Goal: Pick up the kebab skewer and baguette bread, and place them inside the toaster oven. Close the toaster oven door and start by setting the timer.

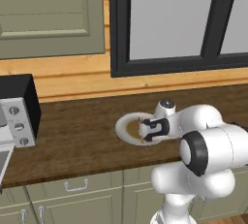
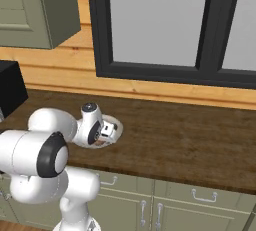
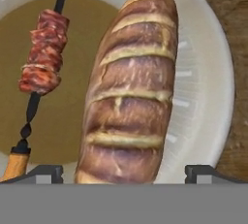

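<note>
Jaws (image 3: 124, 173) are held wide apart astride the baguette bread (image 3: 130, 92) at frame centre, nothing clamped. The kebab skewer (image 3: 42, 58) at left, just beside it on the plate (image 3: 208, 92), could be nudged, or the plump loaf squeezed out if gripped off-centre.

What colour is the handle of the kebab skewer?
Orange-tan, at the end of the kebab skewer, best seen in the hand view.

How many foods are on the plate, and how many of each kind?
kebab skewer: 1
baguette bread: 1
Total: 2 foods, lying side by side on the one white plate.
</note>
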You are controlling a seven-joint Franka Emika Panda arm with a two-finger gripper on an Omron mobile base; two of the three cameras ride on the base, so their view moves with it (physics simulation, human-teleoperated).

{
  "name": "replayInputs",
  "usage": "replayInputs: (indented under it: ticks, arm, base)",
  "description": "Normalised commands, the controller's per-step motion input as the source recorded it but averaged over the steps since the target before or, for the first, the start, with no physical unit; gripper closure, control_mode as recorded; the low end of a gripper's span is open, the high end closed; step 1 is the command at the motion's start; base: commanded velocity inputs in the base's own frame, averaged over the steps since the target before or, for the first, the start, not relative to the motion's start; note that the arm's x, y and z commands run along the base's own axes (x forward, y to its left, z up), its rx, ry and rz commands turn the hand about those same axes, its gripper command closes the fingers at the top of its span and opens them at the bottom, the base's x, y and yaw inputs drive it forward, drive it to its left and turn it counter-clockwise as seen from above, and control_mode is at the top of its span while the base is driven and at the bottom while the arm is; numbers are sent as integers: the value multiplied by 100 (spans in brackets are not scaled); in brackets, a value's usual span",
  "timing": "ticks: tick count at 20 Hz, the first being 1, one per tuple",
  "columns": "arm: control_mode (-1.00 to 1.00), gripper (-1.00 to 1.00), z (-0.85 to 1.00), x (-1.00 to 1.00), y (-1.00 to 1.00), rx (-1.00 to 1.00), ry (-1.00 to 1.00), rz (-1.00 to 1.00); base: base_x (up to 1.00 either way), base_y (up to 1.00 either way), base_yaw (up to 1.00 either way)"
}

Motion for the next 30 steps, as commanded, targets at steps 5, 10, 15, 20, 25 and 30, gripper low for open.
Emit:
replayInputs:
  ticks: [5,10,15,20,25,30]
  arm:
    - [-100,-100,-20,0,2,0,0,0]
    - [-100,-100,-3,0,0,0,0,0]
    - [-100,-100,0,0,0,0,0,0]
    - [-100,100,0,0,0,0,0,0]
    - [-100,100,0,0,0,0,0,0]
    - [-100,100,32,-9,0,0,4,-1]
  base:
    - [0,0,0]
    - [0,0,0]
    - [0,0,0]
    - [0,0,0]
    - [0,0,0]
    - [0,0,0]
